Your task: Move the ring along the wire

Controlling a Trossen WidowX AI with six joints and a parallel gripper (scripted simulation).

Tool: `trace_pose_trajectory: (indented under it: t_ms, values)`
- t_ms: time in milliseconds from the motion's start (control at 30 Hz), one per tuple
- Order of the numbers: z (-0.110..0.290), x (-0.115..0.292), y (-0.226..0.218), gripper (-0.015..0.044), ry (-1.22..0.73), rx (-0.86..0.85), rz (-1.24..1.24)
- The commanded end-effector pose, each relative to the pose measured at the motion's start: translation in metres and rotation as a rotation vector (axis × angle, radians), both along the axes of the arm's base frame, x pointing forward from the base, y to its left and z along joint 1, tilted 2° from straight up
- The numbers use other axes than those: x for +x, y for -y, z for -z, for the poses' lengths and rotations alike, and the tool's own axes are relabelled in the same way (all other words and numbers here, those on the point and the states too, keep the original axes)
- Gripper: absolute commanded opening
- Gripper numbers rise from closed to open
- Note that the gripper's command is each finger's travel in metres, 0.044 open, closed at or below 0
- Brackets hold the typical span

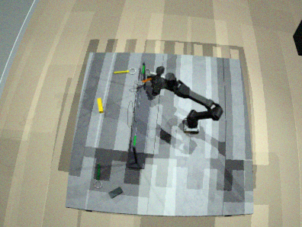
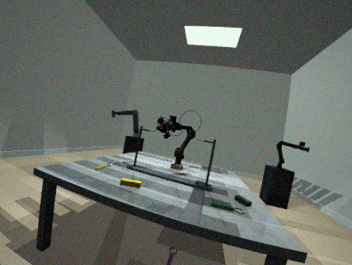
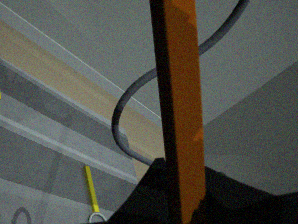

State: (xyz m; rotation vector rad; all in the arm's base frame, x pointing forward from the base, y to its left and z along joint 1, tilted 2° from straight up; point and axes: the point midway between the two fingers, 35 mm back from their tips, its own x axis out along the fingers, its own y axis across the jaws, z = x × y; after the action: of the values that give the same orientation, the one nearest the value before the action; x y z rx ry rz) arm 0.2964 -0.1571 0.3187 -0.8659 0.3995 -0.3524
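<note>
The gripper (image 1: 149, 81) was closed narrowly on the orange handle (image 3: 181, 110), which was seen in the wrist view rising straight up from between the dark jaws. Behind the handle a curve of thin grey wire (image 3: 131, 95) was visible, apart from it. The ring itself could not be made out clearly in any view. From the top, the handle (image 1: 146, 80) was held just beside the wire's upper end, near the green part (image 1: 143, 69) at the far post. In the exterior view the gripper (image 2: 165, 125) was raised well above the table (image 2: 133, 196), between the left post (image 2: 136, 151) and the large wire loop (image 2: 190, 119). The other post (image 2: 211, 164) stood to the right with its own green part (image 2: 206, 141). The arm (image 1: 192, 98) was stretched from its base (image 1: 191, 130). On the table lay a yellow block (image 1: 100, 105), a yellow-handled ring (image 1: 125, 71), a green-handled ring (image 1: 98, 174) and a small dark block (image 1: 115, 192).
</note>
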Motion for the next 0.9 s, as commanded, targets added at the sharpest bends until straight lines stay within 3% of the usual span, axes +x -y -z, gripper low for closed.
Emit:
trace_pose_trajectory:
  t_ms: [0,867]
  values:
    - [-0.003,-0.001,0.004,-0.0150,-0.003,-0.099,0.008]
    - [-0.033,-0.002,0.016,-0.0150,-0.005,-0.624,0.022]
